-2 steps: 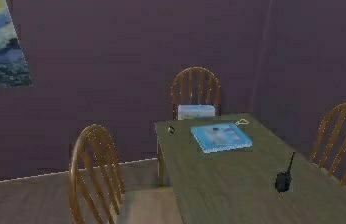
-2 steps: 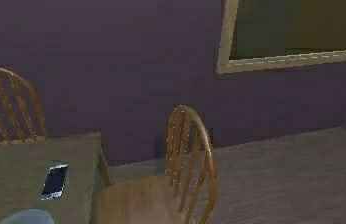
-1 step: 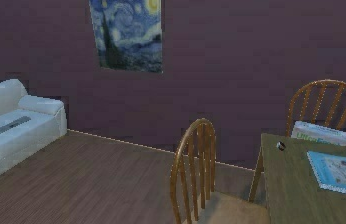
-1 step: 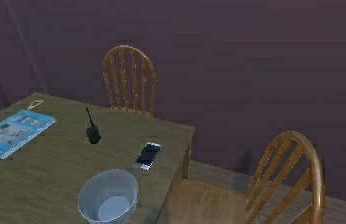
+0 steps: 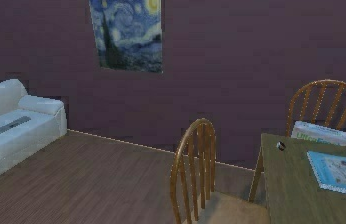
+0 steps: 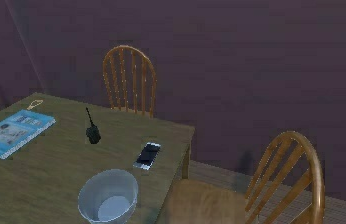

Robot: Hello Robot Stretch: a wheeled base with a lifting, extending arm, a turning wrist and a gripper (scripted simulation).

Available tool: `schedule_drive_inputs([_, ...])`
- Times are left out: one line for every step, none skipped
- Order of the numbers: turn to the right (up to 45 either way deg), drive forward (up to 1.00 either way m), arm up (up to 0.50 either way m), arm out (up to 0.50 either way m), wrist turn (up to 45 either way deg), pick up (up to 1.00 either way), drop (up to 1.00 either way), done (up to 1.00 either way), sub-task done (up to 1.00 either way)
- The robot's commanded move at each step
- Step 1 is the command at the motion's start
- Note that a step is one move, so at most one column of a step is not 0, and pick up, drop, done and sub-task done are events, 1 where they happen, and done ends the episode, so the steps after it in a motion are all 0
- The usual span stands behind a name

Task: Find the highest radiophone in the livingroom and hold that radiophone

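A dark radiophone point(image 6: 92, 131) with a thin aerial lay on the wooden dining table point(image 6: 41, 170). A blue book point(image 6: 14, 132) was to its left, a flat phone point(image 6: 147, 155) to its right and a white bowl point(image 6: 109, 195) nearer. 1 candidate seemed found. Confirming it was the highest, reaching and grasping were left. The end effector's state could not be told.

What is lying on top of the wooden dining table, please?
A blue magazine, a dark handset with an aerial, a flat phone and a white bowl. Anything beneath the magazine is hidden.
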Motion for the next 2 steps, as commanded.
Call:
schedule_drive_inputs([0.0, 0.00, 0.32, 0.00, 0.0, 0.00, 0.00, 0.00, 0.00])
schedule_drive_inputs([0.0, 0.00, 0.00, 0.30, 0.0, 0.00, 0.00, 0.00, 0.00])
